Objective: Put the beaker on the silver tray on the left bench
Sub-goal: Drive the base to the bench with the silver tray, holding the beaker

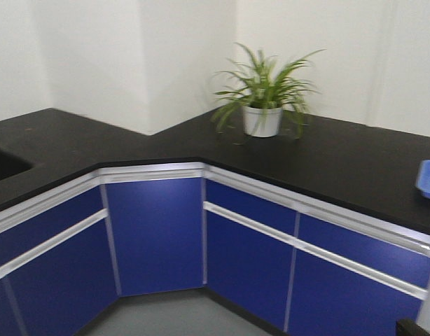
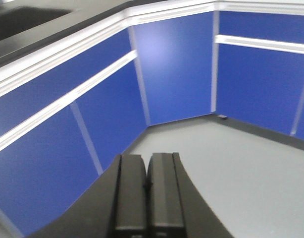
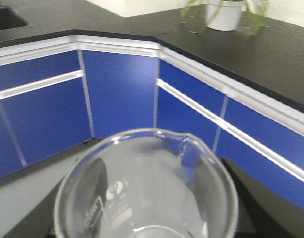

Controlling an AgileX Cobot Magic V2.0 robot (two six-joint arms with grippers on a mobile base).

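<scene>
Right gripper [image 3: 144, 215] is holding the beaker [image 3: 142, 168] before the blue cabinet doors [image 3: 122, 89].
The clear beaker is sitting between the gripper's dark fingers [image 3: 263, 198], above the grey floor [image 3: 38, 173]. The left gripper [image 2: 147, 193] is hanging low with its jaws pressed together, holding nothing. The black-topped left bench [image 1: 61, 140] is standing ahead, at the left.

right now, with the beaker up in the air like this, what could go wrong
The beaker hangs over bare floor, off any bench; a slip in the grip would likely shatter it. It seems to sit above the left bench top, but dipping while moving in could knock glass on the edge. The silver tray shows in no view, so the drop spot is unconfirmed.
</scene>
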